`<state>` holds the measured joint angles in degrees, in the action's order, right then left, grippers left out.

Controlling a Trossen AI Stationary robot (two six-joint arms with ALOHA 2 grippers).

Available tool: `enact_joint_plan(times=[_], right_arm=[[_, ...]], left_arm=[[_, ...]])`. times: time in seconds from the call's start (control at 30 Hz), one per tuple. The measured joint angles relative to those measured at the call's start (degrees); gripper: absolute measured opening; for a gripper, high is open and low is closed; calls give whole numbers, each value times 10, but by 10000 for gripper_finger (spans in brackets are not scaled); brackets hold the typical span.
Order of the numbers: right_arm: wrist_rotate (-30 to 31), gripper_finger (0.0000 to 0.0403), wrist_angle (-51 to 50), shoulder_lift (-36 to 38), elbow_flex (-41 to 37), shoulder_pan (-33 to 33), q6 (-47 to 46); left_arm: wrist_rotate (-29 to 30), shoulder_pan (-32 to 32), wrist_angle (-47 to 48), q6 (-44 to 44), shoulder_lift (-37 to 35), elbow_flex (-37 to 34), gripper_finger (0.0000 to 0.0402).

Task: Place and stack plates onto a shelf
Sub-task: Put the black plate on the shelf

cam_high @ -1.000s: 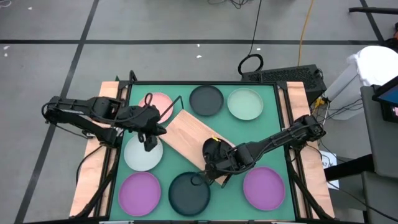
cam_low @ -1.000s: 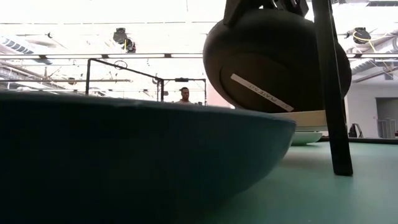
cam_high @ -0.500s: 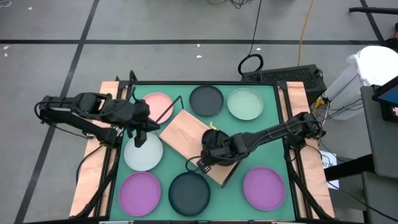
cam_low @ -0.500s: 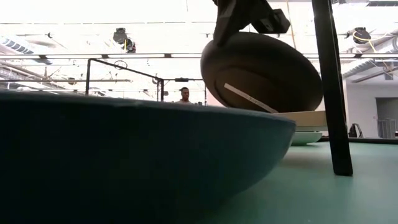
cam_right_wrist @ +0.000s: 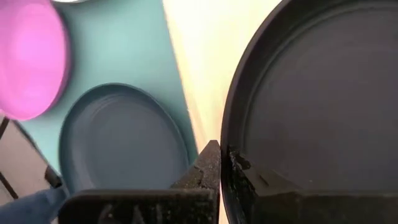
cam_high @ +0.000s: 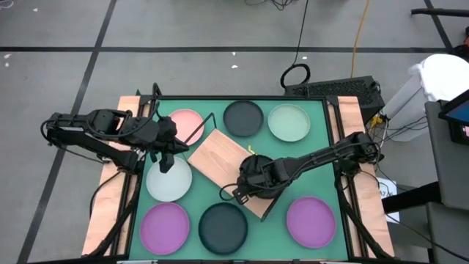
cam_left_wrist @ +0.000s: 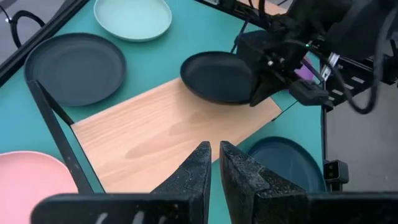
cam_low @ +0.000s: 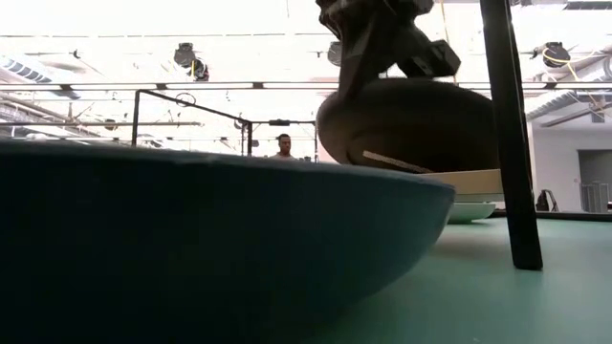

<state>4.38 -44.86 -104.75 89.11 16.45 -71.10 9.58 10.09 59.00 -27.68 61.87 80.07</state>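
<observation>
The light wood shelf point(cam_high: 220, 158) lies slantwise mid-table with black wire ends point(cam_low: 507, 134). My right gripper point(cam_high: 249, 178) is over its near-right end, shut on a dark plate point(cam_left_wrist: 214, 78). My left gripper point(cam_high: 163, 152), shut and empty, hovers above the pale plate point(cam_high: 168, 182) left of the shelf. Flat on the mat lie a pink plate point(cam_high: 187, 125), a dark plate point(cam_high: 242, 117), a pale green plate point(cam_high: 289, 122), two purple plates point(cam_high: 164, 227) point(cam_high: 311, 220) and a dark teal plate point(cam_high: 223, 227). My right gripper pinches the dark plate's rim point(cam_right_wrist: 231, 140), one finger point(cam_right_wrist: 208, 163) outside and under it and the other on the inner face. It comes from above, slanting down. The plate tilts over the shelf board point(cam_low: 469, 182), its low side at the board; whether it touches cannot be told.
The dark teal plate point(cam_low: 191, 248) fills the low view's foreground. The shelf's far-left half point(cam_left_wrist: 155, 137) is bare wood. Wooden side rails point(cam_high: 110, 191) edge the green mat. A person point(cam_low: 283, 145) stands far behind the table.
My right gripper has carried the dark plate a little toward the far-left along the shelf and lowered it, tipping it only a little, so that it still tilts over the board. My left gripper drew back toward the table's left edge, then held still.
</observation>
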Motion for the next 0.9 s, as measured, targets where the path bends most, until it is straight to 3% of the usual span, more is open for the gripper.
enact_joint_plan(times=[0.37,0.7,0.9], right_arm=[[-34,3,11,0,-25,0,-17],[-51,51,29,-1,-25,0,-37],[-48,56,37,-1,-25,0,-37]], left_arm=[[0,0,-1,4,0,0,40],[0,0,-1,4,0,0,40],[0,0,-1,4,0,0,40]])
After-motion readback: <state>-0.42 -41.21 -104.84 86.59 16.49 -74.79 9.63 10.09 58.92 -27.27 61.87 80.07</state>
